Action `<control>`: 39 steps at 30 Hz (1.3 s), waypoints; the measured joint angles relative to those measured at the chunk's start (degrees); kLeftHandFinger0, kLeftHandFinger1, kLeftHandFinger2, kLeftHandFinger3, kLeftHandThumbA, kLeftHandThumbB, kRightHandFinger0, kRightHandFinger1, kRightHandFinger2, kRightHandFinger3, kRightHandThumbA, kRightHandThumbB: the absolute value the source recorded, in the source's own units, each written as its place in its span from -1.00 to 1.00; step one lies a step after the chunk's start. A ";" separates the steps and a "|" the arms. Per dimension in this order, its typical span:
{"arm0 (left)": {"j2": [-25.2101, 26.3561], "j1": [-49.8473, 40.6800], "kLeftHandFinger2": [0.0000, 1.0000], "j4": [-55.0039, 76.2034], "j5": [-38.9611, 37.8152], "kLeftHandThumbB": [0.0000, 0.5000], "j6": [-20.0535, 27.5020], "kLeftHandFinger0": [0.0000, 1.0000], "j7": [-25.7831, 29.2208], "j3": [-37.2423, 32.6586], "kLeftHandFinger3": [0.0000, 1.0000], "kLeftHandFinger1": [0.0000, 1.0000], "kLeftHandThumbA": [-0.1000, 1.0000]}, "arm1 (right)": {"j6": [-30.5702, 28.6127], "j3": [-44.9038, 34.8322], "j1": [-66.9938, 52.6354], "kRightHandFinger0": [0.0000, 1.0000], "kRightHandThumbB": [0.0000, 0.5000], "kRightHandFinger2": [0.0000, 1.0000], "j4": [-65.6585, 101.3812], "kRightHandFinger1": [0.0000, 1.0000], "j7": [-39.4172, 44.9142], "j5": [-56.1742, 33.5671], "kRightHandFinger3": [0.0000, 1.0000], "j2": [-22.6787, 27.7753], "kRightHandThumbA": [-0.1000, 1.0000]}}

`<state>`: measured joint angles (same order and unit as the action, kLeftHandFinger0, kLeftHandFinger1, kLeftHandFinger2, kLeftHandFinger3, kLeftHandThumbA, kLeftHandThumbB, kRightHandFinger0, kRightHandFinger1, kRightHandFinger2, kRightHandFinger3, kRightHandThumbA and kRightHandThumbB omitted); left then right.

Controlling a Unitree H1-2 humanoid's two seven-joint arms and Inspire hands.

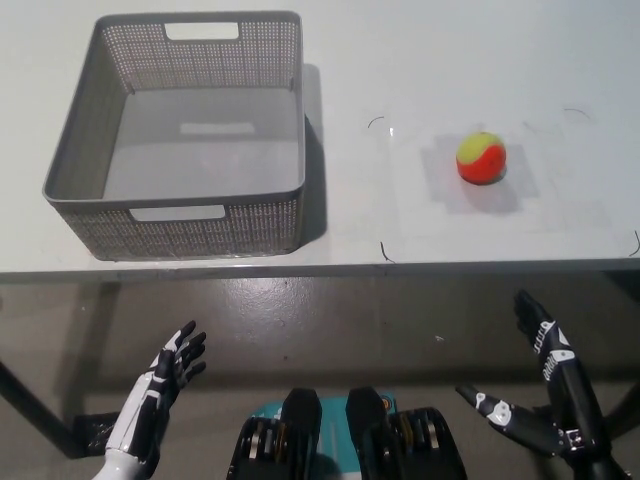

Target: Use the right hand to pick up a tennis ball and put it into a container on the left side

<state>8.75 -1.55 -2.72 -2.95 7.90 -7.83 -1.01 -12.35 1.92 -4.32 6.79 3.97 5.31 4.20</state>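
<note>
1. Yellow-and-orange felt marks your target: the tennis ball [481,158] sits alone on the white desk [420,60], toward its right half, with bare surface all around it. Nothing touches it, so you can come at it from any side.

2. Your right robot hand [545,385] is black and hangs low, below the near edge of the desk and well apart from the ball. Its fingers are spread and it holds nothing. That looks like a ready pose, not a grasp; the reach has begun.

3. Your left robot hand [165,385], white with dark fingers, rests at the lower left, also below the desk edge, fingers apart and empty. It lies clear of the route, which suits a job given to the right one alone.

4. On the left half of the desk stands the grey mesh basket [70,165], open at the top with a cut-out handle in each end wall. Its inside looks empty. It sits near the front edge, probably so a carried ball can be dropped straight in from above.

5. Ball and basket are well apart, with open desk between them. You will likely need to lift over the basket's right wall before letting go.

6. Expect the ball to roll if nudged; close around it from above rather than pushing sideways.
</note>
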 measured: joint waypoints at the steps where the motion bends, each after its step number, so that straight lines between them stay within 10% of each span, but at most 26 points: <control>1: 0.00 -0.10 1.00 -0.05 0.00 -0.75 0.00 1.00 0.01 0.05 1.00 1.00 1.00 | 0.72 -0.03 1.05 1.00 0.38 1.00 -0.11 1.00 0.05 0.47 1.00 0.22 -0.11; 22: 0.11 -0.27 1.00 -0.73 -0.03 -0.82 -0.01 1.00 -0.03 0.05 1.00 1.00 1.00 | 23.80 1.04 45.83 1.00 0.62 1.00 1.94 1.00 1.80 17.32 1.00 13.94 0.50; 39: 0.34 -0.26 1.00 -0.58 -0.44 -0.82 0.05 1.00 -0.57 0.21 1.00 1.00 1.00 | 30.29 14.67 70.97 1.00 0.92 1.00 -34.80 1.00 7.22 24.87 1.00 17.74 0.67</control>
<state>9.09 -1.80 -3.30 -3.39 7.95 -8.41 -0.80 17.95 16.59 66.65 -28.01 11.19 30.18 21.94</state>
